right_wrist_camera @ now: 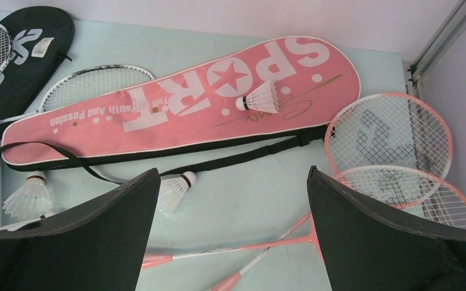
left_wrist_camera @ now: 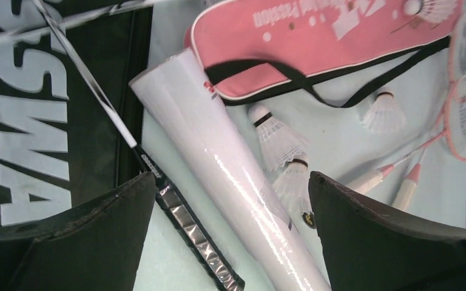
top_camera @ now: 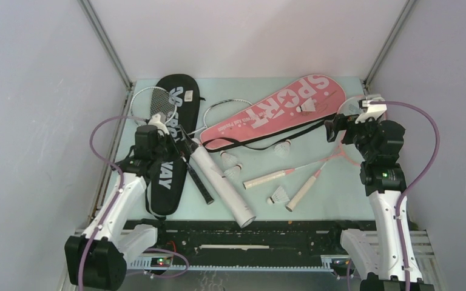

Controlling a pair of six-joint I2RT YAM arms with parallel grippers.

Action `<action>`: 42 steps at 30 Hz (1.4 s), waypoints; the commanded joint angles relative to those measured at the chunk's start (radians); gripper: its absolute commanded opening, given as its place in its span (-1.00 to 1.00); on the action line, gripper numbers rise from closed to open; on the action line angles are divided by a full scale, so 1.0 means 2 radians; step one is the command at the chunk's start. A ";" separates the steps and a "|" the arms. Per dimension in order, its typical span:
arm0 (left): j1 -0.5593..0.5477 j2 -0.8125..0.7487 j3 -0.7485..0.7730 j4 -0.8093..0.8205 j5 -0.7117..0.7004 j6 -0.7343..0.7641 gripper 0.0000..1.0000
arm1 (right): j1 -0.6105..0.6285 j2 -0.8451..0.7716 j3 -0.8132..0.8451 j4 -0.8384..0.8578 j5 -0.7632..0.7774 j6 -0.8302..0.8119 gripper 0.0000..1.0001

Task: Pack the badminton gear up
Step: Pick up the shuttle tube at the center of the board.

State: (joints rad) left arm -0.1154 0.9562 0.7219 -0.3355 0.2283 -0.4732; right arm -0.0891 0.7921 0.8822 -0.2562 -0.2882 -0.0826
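The black CROSSWAY cover (top_camera: 168, 182) lies at the left and the pink SPORT cover (top_camera: 279, 109) lies across the back. The long white tube (top_camera: 224, 188) lies diagonally in the middle. Several white shuttlecocks lie loose, one on the pink cover (right_wrist_camera: 261, 99). Two pink rackets (right_wrist_camera: 388, 145) lie at the right, shafts crossing. A white-framed racket (top_camera: 148, 103) lies on the black cover, and another (right_wrist_camera: 91, 82) shows from under the pink cover. My left gripper (left_wrist_camera: 230, 230) is open and empty above the tube (left_wrist_camera: 218, 157). My right gripper (right_wrist_camera: 233, 230) is open and empty above the pink shafts.
A black racket handle (left_wrist_camera: 194, 230) lies between the black cover and the tube. The pink cover's black strap (right_wrist_camera: 230, 159) loops over the mat. Grey walls close in the left, right and back. A black rail (top_camera: 243, 236) runs along the near edge.
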 commanded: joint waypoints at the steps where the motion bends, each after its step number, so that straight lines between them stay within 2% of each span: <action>1: -0.019 0.026 0.026 -0.019 -0.031 -0.047 1.00 | -0.010 0.000 -0.005 0.020 -0.013 -0.010 0.99; 6: -0.055 0.058 0.034 -0.032 -0.043 -0.071 1.00 | -0.014 0.003 -0.009 0.023 -0.013 -0.017 0.99; 17: -0.081 0.144 0.084 -0.099 -0.082 -0.118 1.00 | -0.039 -0.005 -0.015 0.026 -0.036 -0.015 0.99; 24: -0.096 0.180 0.092 -0.096 -0.079 -0.141 1.00 | -0.039 -0.003 -0.015 0.025 -0.045 -0.015 0.99; 32: -0.102 0.224 0.114 -0.095 -0.061 -0.140 0.93 | -0.038 -0.003 -0.015 0.025 -0.051 -0.015 0.99; 42: -0.104 0.270 0.124 -0.091 -0.054 -0.139 0.95 | -0.033 0.001 -0.015 0.024 -0.056 -0.017 0.99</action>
State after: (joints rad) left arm -0.3168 1.4677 0.9081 -0.5323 0.1097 -0.7349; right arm -0.1616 0.7986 0.8562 -0.2424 -0.3843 -0.1036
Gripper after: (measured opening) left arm 0.974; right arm 0.993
